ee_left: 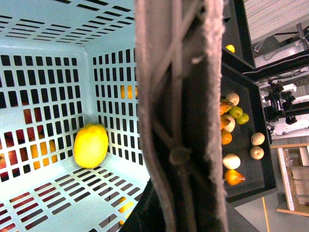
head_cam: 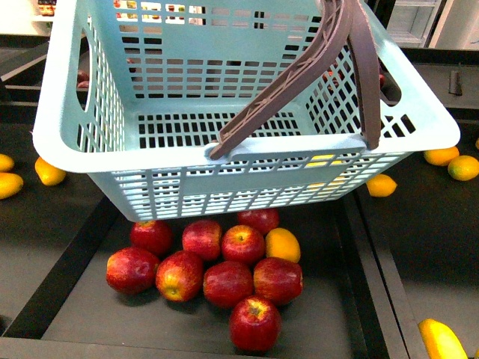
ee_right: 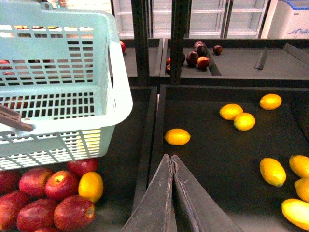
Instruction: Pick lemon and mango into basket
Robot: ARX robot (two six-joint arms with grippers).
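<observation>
A yellow oval lemon (ee_left: 91, 145) lies in the light turquoise slotted basket (head_cam: 49, 112); the smooth yellow-orange mango (ee_right: 273, 171) lies outside on the dark tray (ee_right: 217, 145), so half is left. The right pincer (ee_right: 170, 162) is together and empty; the left pincer's state I cannot tell

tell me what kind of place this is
Probably a grocery shop's produce section, or a mock-up of one: a shopping basket, dark bins of apples and yellow fruit, and glass-door fridges behind.
</observation>
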